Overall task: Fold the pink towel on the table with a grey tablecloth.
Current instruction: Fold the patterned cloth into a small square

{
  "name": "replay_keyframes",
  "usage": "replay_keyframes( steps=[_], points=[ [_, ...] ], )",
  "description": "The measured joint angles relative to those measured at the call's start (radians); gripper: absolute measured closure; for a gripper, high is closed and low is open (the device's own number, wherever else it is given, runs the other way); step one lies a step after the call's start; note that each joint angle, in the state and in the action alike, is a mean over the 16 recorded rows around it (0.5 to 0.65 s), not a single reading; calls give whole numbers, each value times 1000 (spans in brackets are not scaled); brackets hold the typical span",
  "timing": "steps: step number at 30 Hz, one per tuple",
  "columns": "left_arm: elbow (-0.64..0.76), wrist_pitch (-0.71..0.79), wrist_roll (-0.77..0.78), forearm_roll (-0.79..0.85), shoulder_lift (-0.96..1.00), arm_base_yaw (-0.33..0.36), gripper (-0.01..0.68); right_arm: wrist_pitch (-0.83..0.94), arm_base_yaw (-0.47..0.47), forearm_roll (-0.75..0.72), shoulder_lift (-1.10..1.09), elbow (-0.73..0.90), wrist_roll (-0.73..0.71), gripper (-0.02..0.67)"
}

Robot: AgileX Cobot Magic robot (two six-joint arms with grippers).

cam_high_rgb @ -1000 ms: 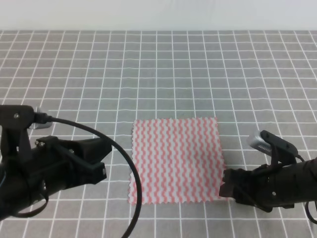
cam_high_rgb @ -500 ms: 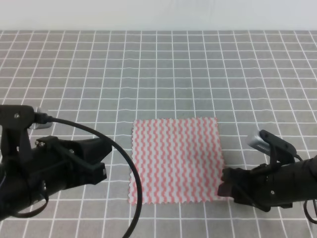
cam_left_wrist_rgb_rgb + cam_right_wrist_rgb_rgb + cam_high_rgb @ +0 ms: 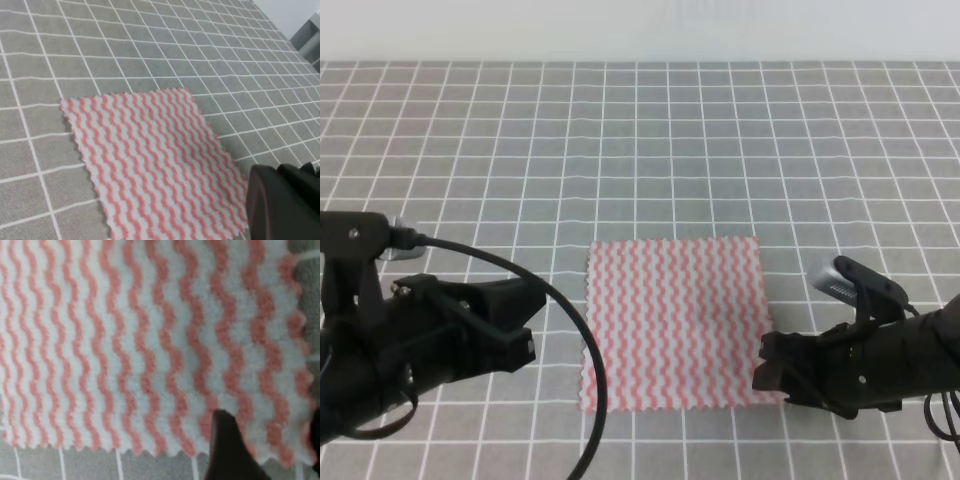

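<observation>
The pink towel (image 3: 672, 322) lies flat and unfolded on the table with a grey tablecloth (image 3: 640, 150). My right gripper (image 3: 770, 376) is at the towel's near right corner, low over the cloth. In the right wrist view the towel (image 3: 140, 340) fills the frame, and the right gripper (image 3: 270, 450) stands open with that corner between its dark fingers (image 3: 225, 450). My left gripper (image 3: 520, 335) hovers left of the towel, apart from it; its jaws are not discernible. The left wrist view shows the towel (image 3: 155, 160) and the right gripper's black body (image 3: 282, 205) at its corner.
Gridded grey cloth surrounds the towel on every side. A black cable (image 3: 570, 330) from the left arm loops down beside the towel's left edge. A pale wall (image 3: 640, 30) bounds the table at the back.
My right gripper has crept left, from just beside the towel's near right corner to over it. The left arm and the towel have not moved.
</observation>
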Motion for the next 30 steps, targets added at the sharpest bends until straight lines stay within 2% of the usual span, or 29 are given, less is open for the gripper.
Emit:
replay_keyframes(
  steps=[5, 10, 17, 22, 30],
  points=[
    [0, 1, 1, 0, 0, 0, 672, 0, -1, -1, 16, -2, 0, 413],
    [0, 1, 20, 2, 0, 0, 672, 7, -1, -1, 17, -2, 1, 515],
    [0, 4, 143, 3, -1, 0, 672, 18, -1, -2, -16, -19, 1, 632],
    [0, 36, 315, 3, 8, 0, 672, 16, 0, -1, -42, -51, -6, 663],
    [0, 140, 629, -2, 77, -1, 659, -10, 0, 2, -46, -129, -18, 664]
  ],
)
